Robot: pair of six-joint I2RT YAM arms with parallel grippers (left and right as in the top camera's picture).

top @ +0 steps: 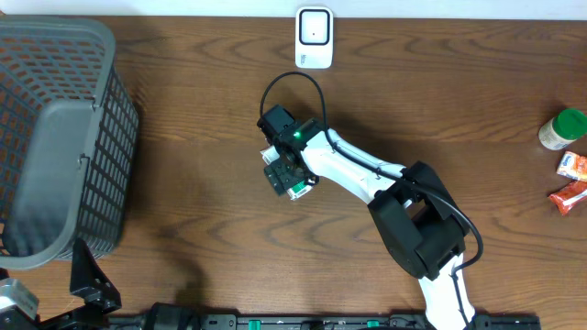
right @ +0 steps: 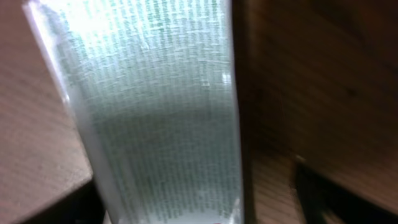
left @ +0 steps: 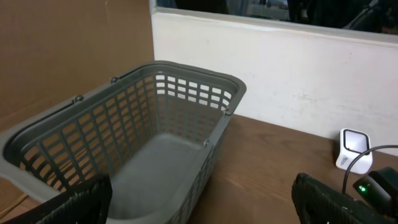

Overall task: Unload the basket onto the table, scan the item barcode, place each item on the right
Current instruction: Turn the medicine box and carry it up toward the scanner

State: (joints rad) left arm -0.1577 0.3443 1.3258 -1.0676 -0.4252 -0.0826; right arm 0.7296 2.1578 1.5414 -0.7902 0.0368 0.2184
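The item is a pale green-white box (right: 155, 112) covered in fine print, lying on the wooden table. It fills the right wrist view and runs between my right gripper's (right: 199, 199) fingers. The left finger (right: 81, 205) sits against the box's edge. A strip of table shows between the box and the right finger (right: 317, 193), so the gripper is open around it. From overhead, the right gripper (top: 286, 174) hangs over the box (top: 298, 191) mid-table. The white scanner (top: 314, 37) stands at the far edge. My left gripper (left: 202, 196) is open and empty beside the basket.
A grey plastic basket (top: 55, 137) takes up the left side and shows empty in the left wrist view (left: 155, 155). A green-lidded bottle (top: 561, 128) and orange packets (top: 570, 179) lie at the right edge. A black cable (top: 293, 87) loops from the right wrist.
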